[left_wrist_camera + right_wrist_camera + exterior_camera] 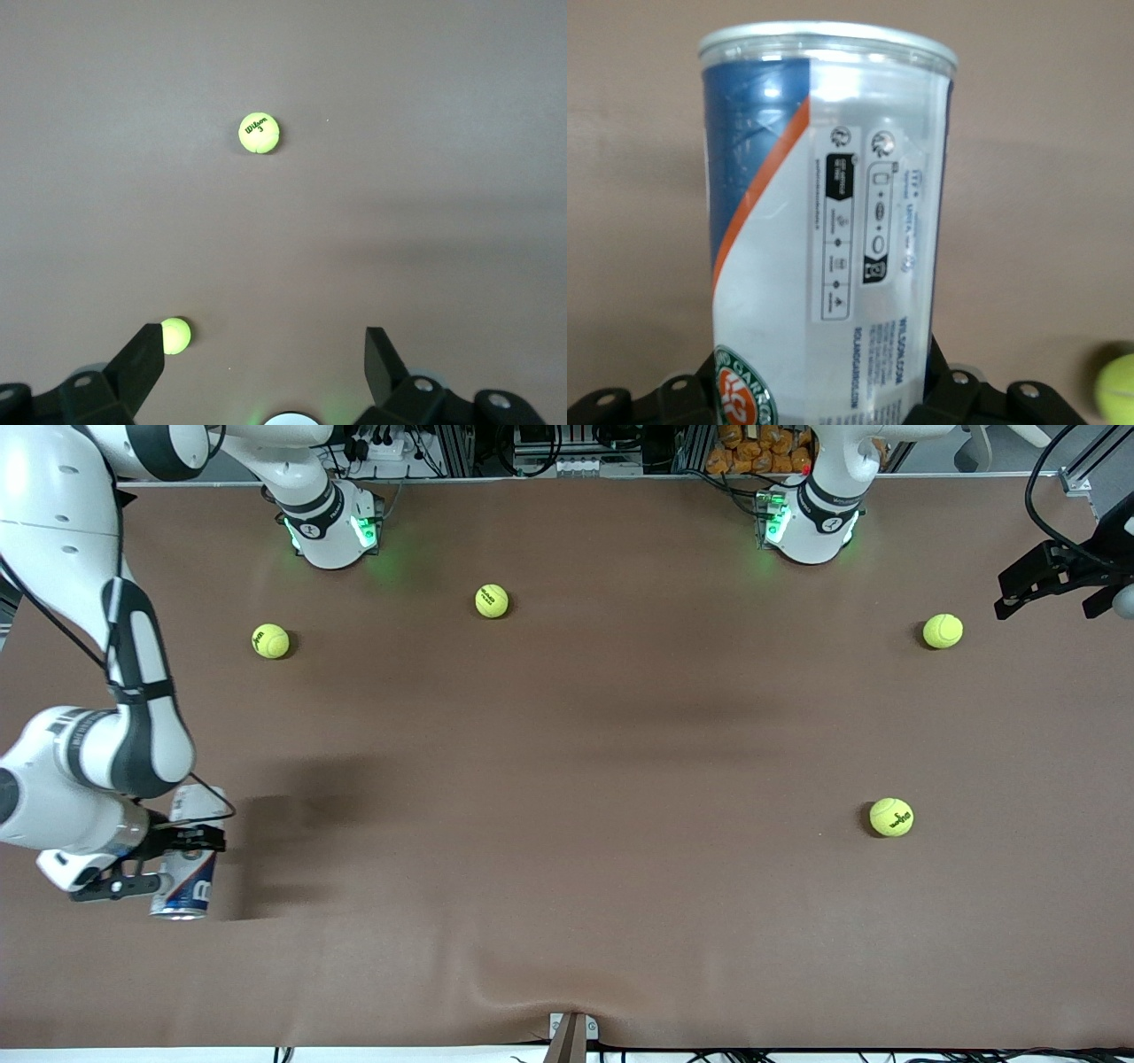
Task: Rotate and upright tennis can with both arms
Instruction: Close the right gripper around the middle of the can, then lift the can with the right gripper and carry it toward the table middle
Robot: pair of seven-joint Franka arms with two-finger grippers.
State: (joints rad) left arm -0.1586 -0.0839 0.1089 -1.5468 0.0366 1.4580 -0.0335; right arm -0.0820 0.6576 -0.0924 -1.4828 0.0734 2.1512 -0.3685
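Front view: right gripper [168,861] pinches the slim clear-plastic tennis can [188,868] with blue, white and red label.
Can hangs above the brown table [567,886] at the right arm's end; left gripper [264,365] waits spread, aloft.

Brown table [567,779], five tennis balls [492,600]

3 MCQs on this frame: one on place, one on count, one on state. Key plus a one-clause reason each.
1. Where is the tennis can?
A. at the right arm's end of the table
B. mid-table
C. between the bases

2. How many tennis balls lie on the table?
A. two
B. five
C. six

3. What is the right end effector doing?
A. open over a ball
B. shut on the tennis can
C. out of view

Key: 1 A, the can shows beside the right arm. 2 B, five balls lie apart. 3 B, the fingers clamp the can; the left end effector waits open.
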